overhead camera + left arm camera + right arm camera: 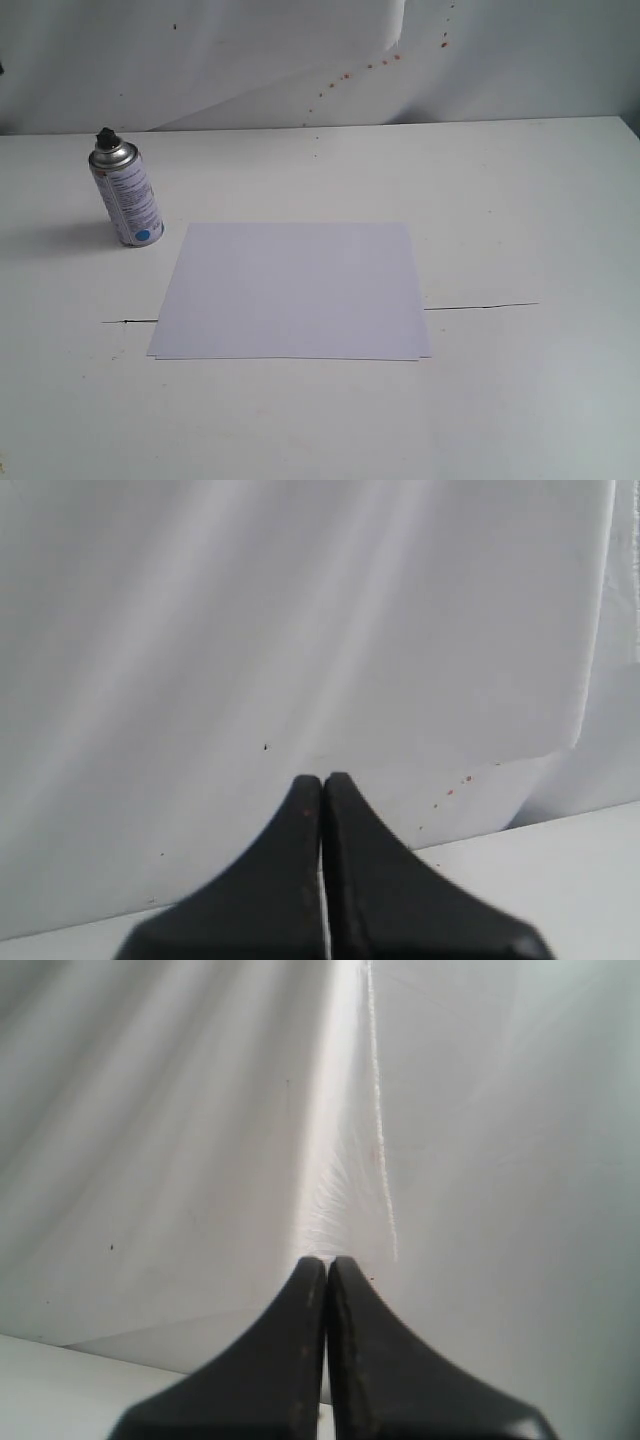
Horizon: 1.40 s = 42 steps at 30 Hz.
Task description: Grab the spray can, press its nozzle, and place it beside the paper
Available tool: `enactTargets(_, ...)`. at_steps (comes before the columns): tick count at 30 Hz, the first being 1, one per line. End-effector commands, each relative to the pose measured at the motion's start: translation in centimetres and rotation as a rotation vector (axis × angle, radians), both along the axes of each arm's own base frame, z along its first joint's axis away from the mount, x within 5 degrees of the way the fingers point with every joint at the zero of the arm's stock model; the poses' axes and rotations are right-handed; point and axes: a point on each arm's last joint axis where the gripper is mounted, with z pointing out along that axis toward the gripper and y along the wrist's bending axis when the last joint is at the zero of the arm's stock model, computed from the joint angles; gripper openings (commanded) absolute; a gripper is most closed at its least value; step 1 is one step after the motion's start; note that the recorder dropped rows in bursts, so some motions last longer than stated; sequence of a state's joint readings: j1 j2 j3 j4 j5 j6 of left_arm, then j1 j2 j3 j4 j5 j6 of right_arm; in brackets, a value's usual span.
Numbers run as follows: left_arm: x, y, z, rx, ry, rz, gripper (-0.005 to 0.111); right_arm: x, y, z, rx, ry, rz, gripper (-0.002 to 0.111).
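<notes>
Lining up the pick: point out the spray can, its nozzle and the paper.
spray can (pixel 128 200), exterior view, on the printed label.
nozzle (pixel 105 135), exterior view, on the black button.
paper (pixel 295 290), exterior view, middle of the sheet.

One spray can (pixel 127 195), one paper (pixel 293 290)

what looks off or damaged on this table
A thin dark line runs across the white tabletop, vanishing under the plain white rectangular paper sheet; it looks like a crack or seam. Reddish specks dot the white backdrop behind. The small silver aerosol spray can stands on its base, clear of the sheet; nothing spilled.
</notes>
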State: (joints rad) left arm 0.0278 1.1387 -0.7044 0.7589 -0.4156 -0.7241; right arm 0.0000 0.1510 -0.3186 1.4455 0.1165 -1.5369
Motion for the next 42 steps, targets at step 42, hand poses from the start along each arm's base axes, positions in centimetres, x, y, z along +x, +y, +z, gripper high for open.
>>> enactTargets(42,-18.6,2.0,-8.7,0.026,0.106,0.275,0.0,-0.1,0.0,-0.1,0.005,-0.003,0.002,0.0)
